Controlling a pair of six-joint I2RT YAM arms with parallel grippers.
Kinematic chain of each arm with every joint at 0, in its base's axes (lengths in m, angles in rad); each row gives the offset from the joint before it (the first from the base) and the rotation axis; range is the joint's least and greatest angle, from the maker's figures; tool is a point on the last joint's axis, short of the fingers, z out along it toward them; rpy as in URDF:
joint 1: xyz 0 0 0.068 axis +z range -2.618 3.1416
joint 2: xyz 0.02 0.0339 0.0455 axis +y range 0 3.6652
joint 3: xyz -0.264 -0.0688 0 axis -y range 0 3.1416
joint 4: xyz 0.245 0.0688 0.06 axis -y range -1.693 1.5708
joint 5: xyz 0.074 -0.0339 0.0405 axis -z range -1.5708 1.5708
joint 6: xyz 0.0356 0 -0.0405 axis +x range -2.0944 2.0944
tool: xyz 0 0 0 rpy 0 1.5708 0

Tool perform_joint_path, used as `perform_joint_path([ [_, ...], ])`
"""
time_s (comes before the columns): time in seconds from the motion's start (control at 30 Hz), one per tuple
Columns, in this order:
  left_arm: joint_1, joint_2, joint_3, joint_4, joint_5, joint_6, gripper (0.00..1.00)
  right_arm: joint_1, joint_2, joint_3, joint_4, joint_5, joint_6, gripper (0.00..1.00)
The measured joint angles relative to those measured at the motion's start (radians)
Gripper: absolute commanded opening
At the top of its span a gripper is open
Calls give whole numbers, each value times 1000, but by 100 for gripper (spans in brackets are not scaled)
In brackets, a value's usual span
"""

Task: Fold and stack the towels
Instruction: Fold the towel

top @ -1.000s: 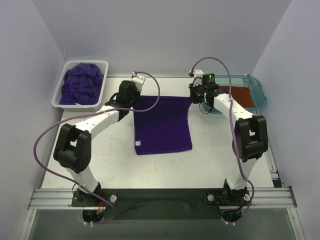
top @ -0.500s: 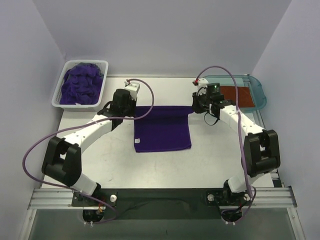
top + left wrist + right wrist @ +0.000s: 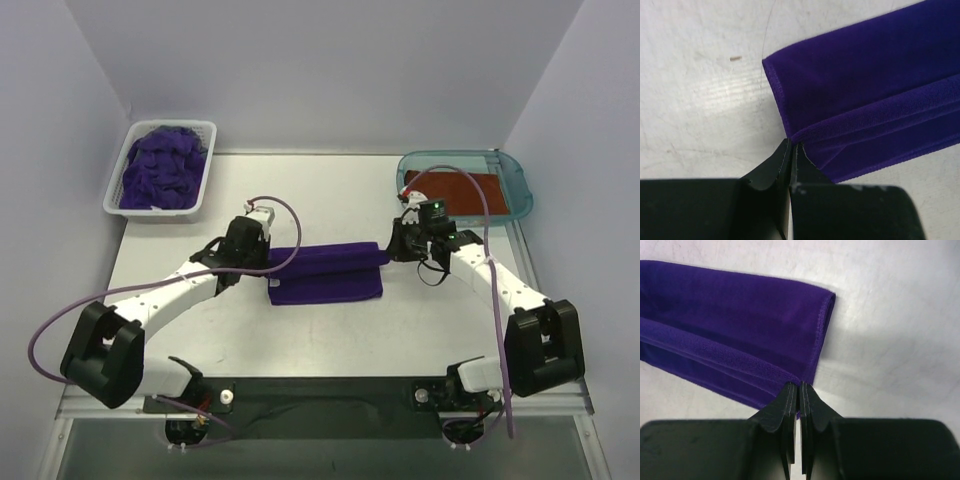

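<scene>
Folding of one purple towel (image 3: 330, 285) is judged to be under way. It is found on the surface (image 3: 330, 345), to the near left of the teal tray (image 3: 521, 190), lying as a long band with an upper layer doubled over a lower one. The left tool (image 3: 791, 145) is closed tight on the corner at the band's end farther from the tray. The right tool (image 3: 799, 385) is closed likewise on the corner at the end nearer the tray. Both corners are pinched at the hem, apparently so that the gripped edge is held straight and taut between the two arms and can be laid square on the layer beneath. A strip of the lower layer is seen uncovered on the near side, so the edges are not yet aligned and the fold is judged incomplete. A rust-orange towel (image 3: 470, 188) is noted lying flat inside the tray, probably the start of the stack. Heaped purple towels (image 3: 160, 165) are held in a white basket (image 3: 150, 211), well apart from the tray to its left along the far edge, unfolded and awaiting handling. Release is advised only once the hems are matched
</scene>
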Motion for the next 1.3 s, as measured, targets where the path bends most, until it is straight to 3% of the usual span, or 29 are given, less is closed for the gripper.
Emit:
perform_joint_path([
  [0.2, -9, 39, -65, -8, 9, -92, 0, 0, 14, -79, -37, -43, 146, 0],
  [0.43, -24, 126, -71, -26, 25, -158, 6, -4, 146, -111, -52, -57, 218, 2],
  [0.57, -24, 126, -71, -32, 30, -177, 21, -4, 171, -111, -53, -70, 226, 10],
  [0.6, -24, 121, -72, -35, 32, -181, 45, -4, 171, -111, -53, -73, 226, 12],
  [0.67, -27, 102, -72, -52, 40, -182, 60, -4, 171, -111, -54, -73, 227, 26],
  [0.7, -31, 86, -72, -60, 42, -187, 72, -5, 169, -111, -57, -72, 227, 37],
  [0.8, -41, 16, -72, -89, 51, -198, 82, -8, 139, -111, -83, -72, 219, 46],
  [0.97, -62, -162, -72, -127, 64, -227, 81, 22, -6, -100, -132, -66, 215, 48],
  [1.07, -70, -229, -62, -129, 69, -252, 73, 58, -72, -61, -143, -62, 230, 46],
  [1.17, -76, -211, -32, -126, 74, -264, 68, 89, -77, -19, -135, -53, 257, 41],
  [1.3, -87, -76, 36, -105, 79, -275, 67, 110, -9, 11, -96, -26, 313, 36],
])
